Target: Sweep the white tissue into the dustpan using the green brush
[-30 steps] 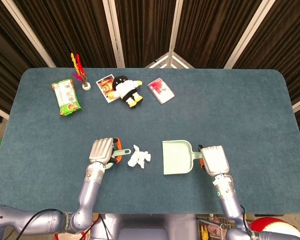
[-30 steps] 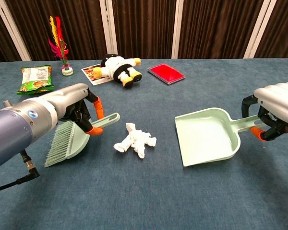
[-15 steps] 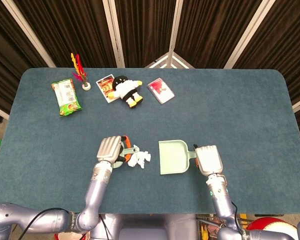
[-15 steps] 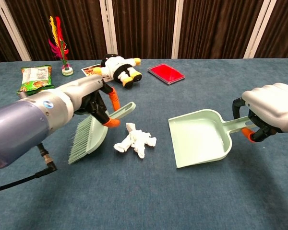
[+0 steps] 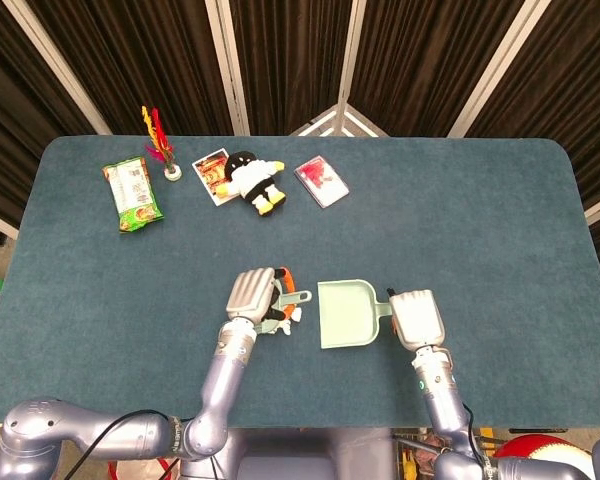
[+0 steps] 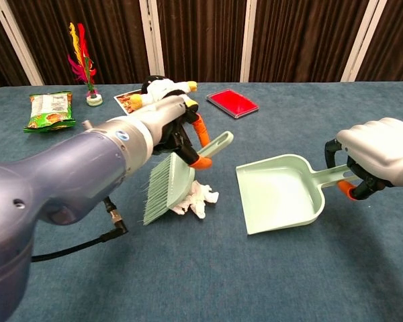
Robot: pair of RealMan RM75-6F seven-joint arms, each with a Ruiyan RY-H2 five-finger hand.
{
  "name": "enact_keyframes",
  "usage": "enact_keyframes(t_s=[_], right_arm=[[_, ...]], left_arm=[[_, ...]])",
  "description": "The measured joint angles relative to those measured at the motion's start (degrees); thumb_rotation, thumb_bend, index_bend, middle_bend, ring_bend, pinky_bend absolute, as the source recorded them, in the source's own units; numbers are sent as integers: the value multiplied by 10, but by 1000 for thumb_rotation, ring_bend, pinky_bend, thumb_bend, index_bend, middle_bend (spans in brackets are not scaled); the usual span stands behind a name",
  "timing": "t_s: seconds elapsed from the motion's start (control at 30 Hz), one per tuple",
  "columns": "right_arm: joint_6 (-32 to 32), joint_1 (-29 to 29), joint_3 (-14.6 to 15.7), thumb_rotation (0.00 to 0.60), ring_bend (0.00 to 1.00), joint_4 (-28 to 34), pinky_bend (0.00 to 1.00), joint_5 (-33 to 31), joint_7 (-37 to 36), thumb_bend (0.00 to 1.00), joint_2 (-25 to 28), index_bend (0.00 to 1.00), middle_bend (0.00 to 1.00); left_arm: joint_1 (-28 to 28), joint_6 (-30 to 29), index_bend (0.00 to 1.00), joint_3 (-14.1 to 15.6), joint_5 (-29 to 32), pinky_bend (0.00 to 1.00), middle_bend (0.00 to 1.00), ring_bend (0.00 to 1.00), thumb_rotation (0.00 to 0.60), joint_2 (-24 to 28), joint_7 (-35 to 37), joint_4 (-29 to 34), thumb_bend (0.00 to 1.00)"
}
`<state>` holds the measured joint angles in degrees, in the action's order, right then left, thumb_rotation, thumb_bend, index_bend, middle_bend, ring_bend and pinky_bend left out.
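My left hand [image 5: 253, 292] [image 6: 183, 129] grips the handle of the green brush [image 6: 171, 181], whose bristles hang down over the white tissue [image 6: 201, 200] and cover its left part. In the head view the hand hides most of the tissue [image 5: 292, 318]. The pale green dustpan [image 5: 344, 314] [image 6: 282, 192] lies flat on the blue table just right of the tissue, its open mouth facing it. My right hand [image 5: 415, 317] [image 6: 375, 155] holds the dustpan's handle.
Along the far side of the table [image 5: 500, 230] lie a green snack packet [image 5: 133, 194], a feather shuttlecock [image 5: 163, 148], a picture card [image 5: 209, 171], a plush penguin [image 5: 251, 179] and a red card [image 5: 321, 180].
My left hand has carried the brush rightward until it is over the tissue. The dustpan, which slid left earlier, has held still for the last half second.
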<state>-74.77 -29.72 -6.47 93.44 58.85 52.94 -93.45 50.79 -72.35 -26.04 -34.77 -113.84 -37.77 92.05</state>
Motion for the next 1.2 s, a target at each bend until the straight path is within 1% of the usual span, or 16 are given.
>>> enact_keyframes(t_s=[0.27, 0.4, 0.53, 0.63, 0.87, 1.07, 1.2], right_arm=[[0, 0, 1, 600, 876, 2, 785, -4, 1, 552, 1, 707, 869], [-2, 1, 4, 600, 876, 6, 785, -1, 1, 553, -2, 707, 869], [-5, 1, 6, 600, 876, 10, 785, 1, 3, 554, -3, 707, 869], [-5, 2, 6, 600, 876, 12, 785, 0, 2, 553, -3, 707, 869], [-7, 2, 5, 600, 876, 14, 785, -2, 2, 554, -4, 707, 869], [-7, 2, 3, 600, 876, 16, 785, -8, 4, 555, -5, 707, 869], [-9, 3, 7, 600, 876, 16, 785, -8, 6, 554, -11, 707, 869]], left_arm=[[20, 3, 791, -16, -6, 991, 1000, 937, 600, -46, 32, -31, 609], [35, 0, 791, -32, -15, 991, 1000, 937, 600, -68, 43, -49, 609], [52, -5, 791, -46, -32, 991, 1000, 935, 600, -87, 52, -60, 609], [58, -8, 791, -48, -51, 991, 1000, 934, 600, -92, 57, -65, 608], [58, -17, 791, -48, -112, 991, 1000, 934, 600, -89, 96, -63, 608], [42, -19, 791, -55, -126, 991, 1000, 934, 600, -60, 112, -21, 608], [27, -18, 790, -59, -127, 991, 1000, 934, 600, -34, 118, 8, 608]])
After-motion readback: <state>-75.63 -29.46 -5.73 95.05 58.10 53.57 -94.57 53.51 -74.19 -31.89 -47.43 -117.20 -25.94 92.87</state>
